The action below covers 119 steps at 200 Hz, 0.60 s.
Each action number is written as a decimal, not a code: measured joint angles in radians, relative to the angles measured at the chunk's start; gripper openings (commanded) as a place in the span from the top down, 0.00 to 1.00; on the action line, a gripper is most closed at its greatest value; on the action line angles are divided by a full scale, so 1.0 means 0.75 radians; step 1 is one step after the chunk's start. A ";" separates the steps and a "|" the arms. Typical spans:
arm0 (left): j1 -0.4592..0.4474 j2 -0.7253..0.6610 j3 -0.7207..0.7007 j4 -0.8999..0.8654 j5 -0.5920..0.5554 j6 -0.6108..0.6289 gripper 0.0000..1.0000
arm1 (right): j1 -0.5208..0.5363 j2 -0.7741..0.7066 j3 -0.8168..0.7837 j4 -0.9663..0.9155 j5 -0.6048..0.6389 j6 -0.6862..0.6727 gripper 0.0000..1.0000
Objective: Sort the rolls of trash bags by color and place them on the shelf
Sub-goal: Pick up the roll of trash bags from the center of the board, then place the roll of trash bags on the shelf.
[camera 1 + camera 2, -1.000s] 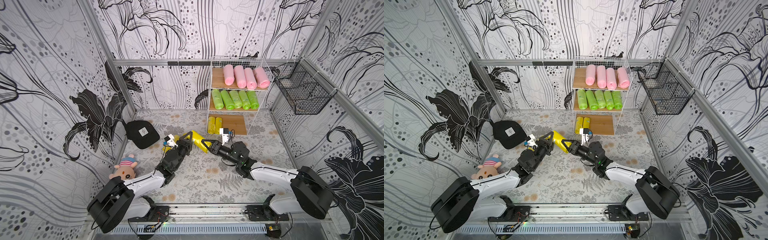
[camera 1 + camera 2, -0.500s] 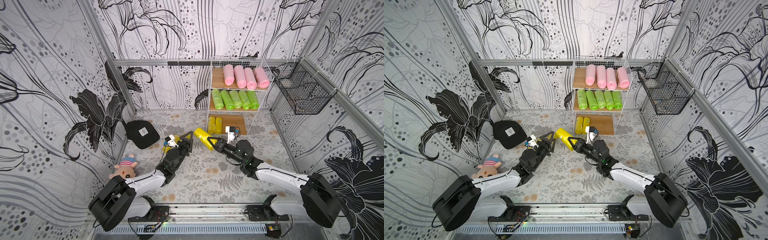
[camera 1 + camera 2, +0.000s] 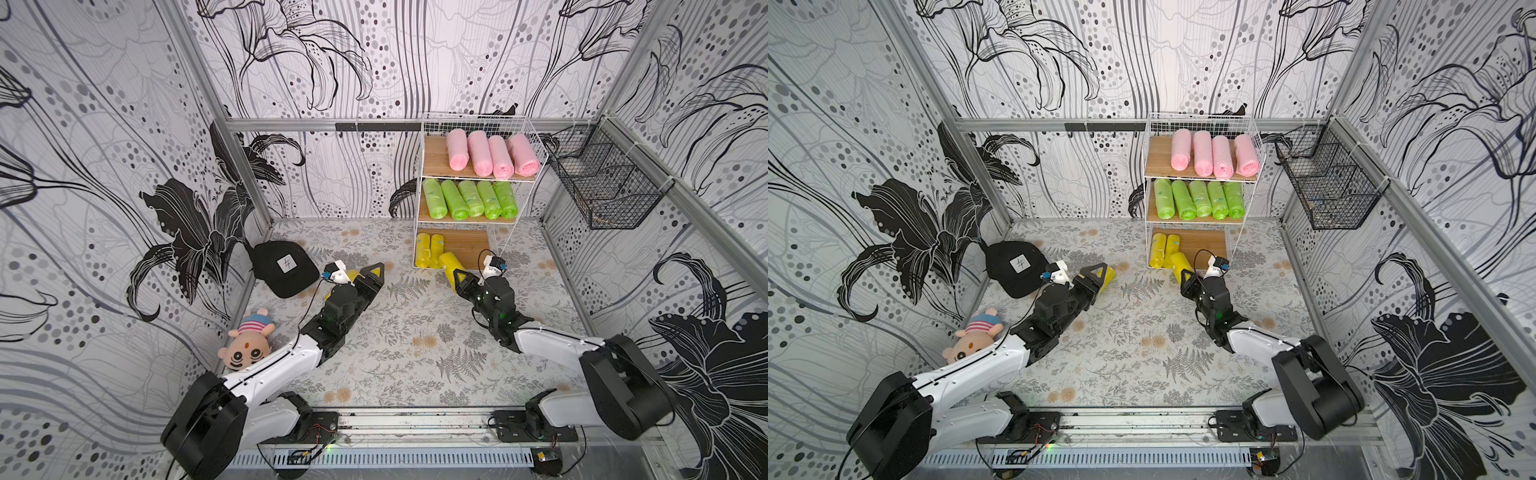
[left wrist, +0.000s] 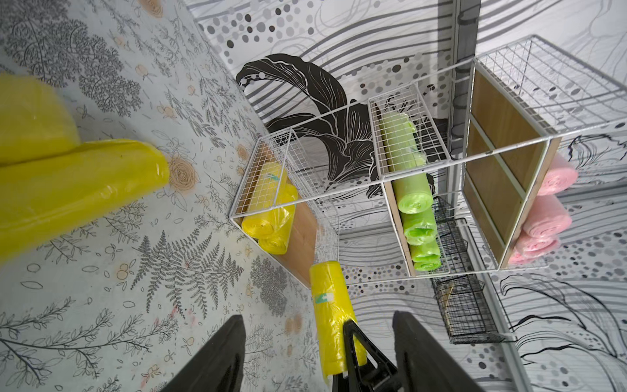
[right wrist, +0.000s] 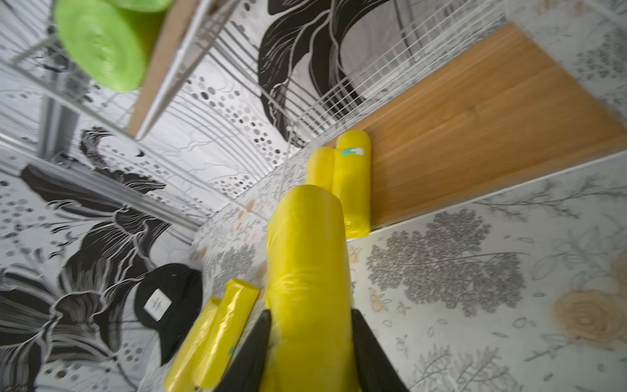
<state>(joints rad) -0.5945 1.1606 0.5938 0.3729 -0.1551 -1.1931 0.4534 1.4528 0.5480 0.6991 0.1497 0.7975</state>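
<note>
Since the right gripper point(image 5: 310, 339) is clamped on a yellow roll point(image 5: 305, 254) whose free end sits just in front of the bottom tier of the shelf point(image 3: 434, 156), beside the two yellow rolls point(image 3: 428, 249) lying there, I judge the step in hand is sliding it in alongside them. To do that well I'd swing the roll parallel to its neighbours, aim for the bare board point(image 5: 475, 112) next to them, keep it low enough to clear the tier of green rolls point(image 3: 469, 199) above, and let go only once most of its length rests on wood. My left gripper point(image 3: 368, 274) stands parted and empty, well out from the shelf front. The right wrist view gives me the free board and the roll's heading, which the top views flatten; the wrist views show plainly the two loose yellow rolls point(image 4: 78, 180) on the floor point(image 4: 169, 271), well apart from the shelf, mostly hidden under the left gripper in both top views
</note>
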 measured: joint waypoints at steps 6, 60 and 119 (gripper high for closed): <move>0.000 -0.001 0.015 -0.023 0.006 0.025 0.28 | -0.011 0.052 0.019 0.020 0.015 -0.006 0.65; 0.000 -0.001 0.043 -0.155 0.061 0.147 0.28 | -0.073 0.466 0.248 0.185 0.123 -0.052 0.66; 0.000 0.000 0.043 -0.189 0.084 0.184 0.28 | -0.073 0.667 0.485 0.208 0.264 -0.068 0.65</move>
<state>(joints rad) -0.5945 1.1606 0.6262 0.2310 -0.0921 -1.0550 0.3985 1.9533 0.9115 0.8547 0.3477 0.7467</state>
